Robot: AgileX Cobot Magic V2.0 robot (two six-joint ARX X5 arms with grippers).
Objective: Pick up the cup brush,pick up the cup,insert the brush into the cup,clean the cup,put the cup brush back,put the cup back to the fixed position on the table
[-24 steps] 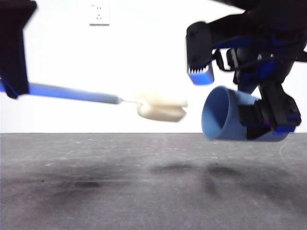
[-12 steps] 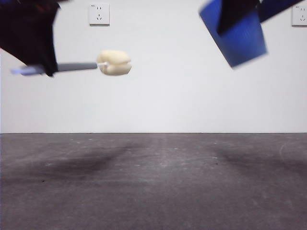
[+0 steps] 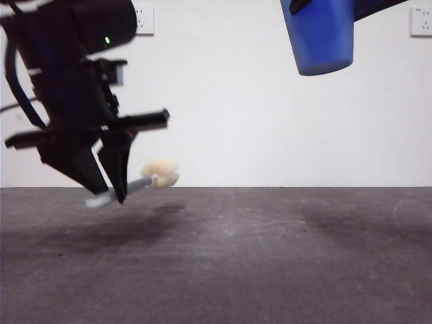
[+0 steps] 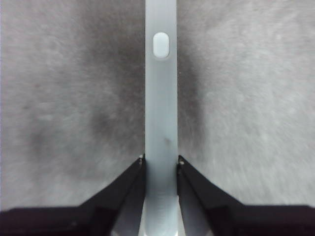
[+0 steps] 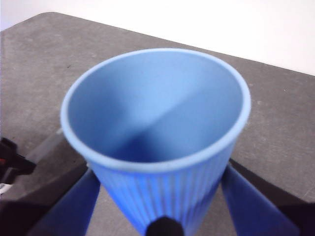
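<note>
Now lower your left claw (image 3: 111,192), clamped on the cup brush (image 3: 145,181), flat onto the surface (image 3: 270,256); right claw (image 5: 162,228) grips the cup (image 5: 157,142) well above.

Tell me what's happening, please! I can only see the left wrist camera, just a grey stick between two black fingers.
Observer: That stick is the cup brush. The front camera shows its cream-yellow sponge head hanging low, just above the table.
Operator: Is the sponge touching the table?
Observer: No, in the front view it shows against the wall with a gap beneath it, and the left hand holds the handle tilted, sponge end higher.
Operator: Where's the cup?
Observer: The blue cup is up high at the top right of the front view, gripped by the right hand.
Operator: Is anything inside it?
Observer: Nothing; the right wrist camera looks straight into it and it is empty.
</note>
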